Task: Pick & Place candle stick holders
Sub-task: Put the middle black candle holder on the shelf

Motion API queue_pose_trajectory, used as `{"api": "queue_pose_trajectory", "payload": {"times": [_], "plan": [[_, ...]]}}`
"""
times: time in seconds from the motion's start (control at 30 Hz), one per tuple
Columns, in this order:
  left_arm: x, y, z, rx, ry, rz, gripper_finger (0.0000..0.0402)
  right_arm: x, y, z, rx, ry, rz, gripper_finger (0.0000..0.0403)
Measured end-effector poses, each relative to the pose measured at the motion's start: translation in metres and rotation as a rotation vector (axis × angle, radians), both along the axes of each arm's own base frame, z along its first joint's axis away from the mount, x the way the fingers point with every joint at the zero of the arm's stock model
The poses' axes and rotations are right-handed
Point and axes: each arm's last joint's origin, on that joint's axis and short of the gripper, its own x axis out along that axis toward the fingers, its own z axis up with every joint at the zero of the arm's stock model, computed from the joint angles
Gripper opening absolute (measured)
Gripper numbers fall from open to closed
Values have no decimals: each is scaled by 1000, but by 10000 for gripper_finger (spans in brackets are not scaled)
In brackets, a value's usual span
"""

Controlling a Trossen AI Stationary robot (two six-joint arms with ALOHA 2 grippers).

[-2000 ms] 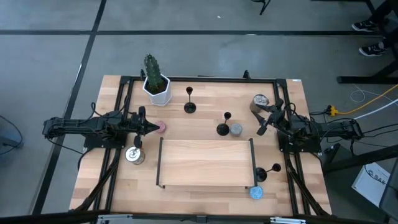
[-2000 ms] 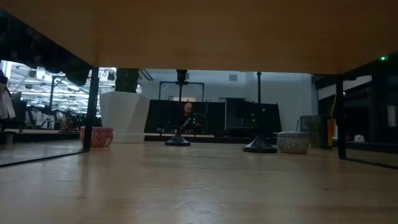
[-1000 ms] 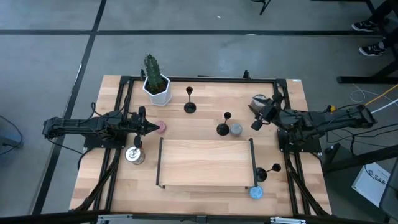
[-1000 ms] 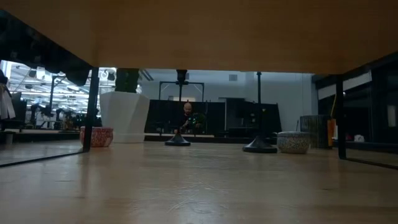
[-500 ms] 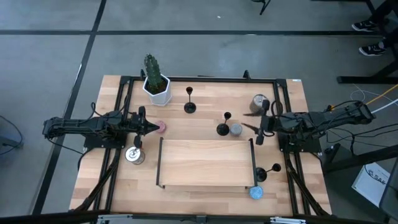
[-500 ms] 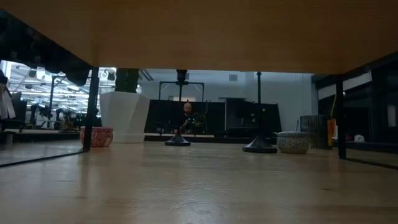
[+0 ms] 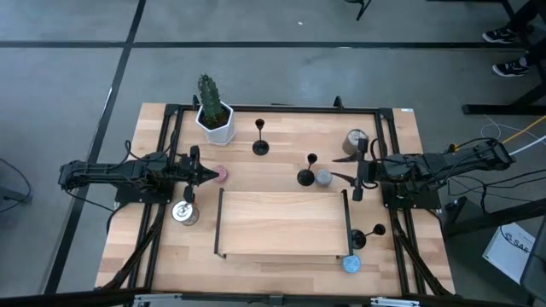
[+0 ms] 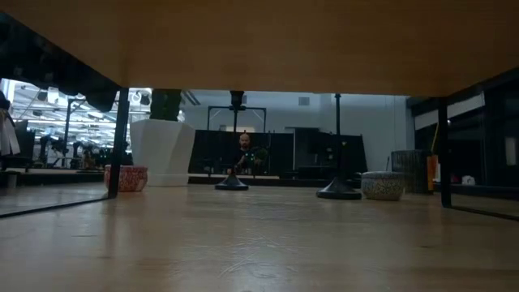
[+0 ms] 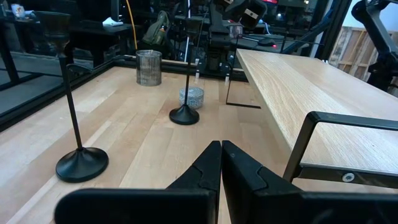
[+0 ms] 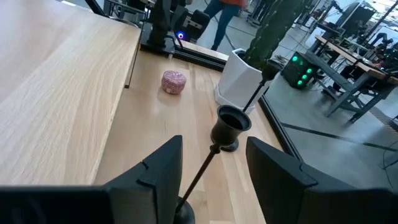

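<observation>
Right wrist view: the right gripper [image 10: 211,165] has its fingers apart, a candle stick holder [image 10: 230,121] standing just beyond the gap. The left gripper [image 9: 221,163] waits, fingers together.

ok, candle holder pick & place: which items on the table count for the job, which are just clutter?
Job items:
- back candle stick holder
- middle candle stick holder
- front-right candle stick holder

Clutter:
- potted cactus
- pink tin
- grey tin
- blue tin
- two metal cans
- raised wooden shelf
</observation>
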Motion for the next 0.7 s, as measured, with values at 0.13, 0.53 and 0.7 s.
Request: {"api": "queue_pose_trajectory", "payload": {"times": [0.13, 0.53, 0.7], "plan": [[0, 0, 0, 0, 0, 0, 6, 0, 0, 0, 0, 0, 0, 179], [0, 0, 0, 0, 0, 0, 6, 0, 0, 0, -2, 0, 0, 179], [0, 0, 0, 0, 0, 0, 6, 0, 0, 0, 72, -15, -20, 179]]}}
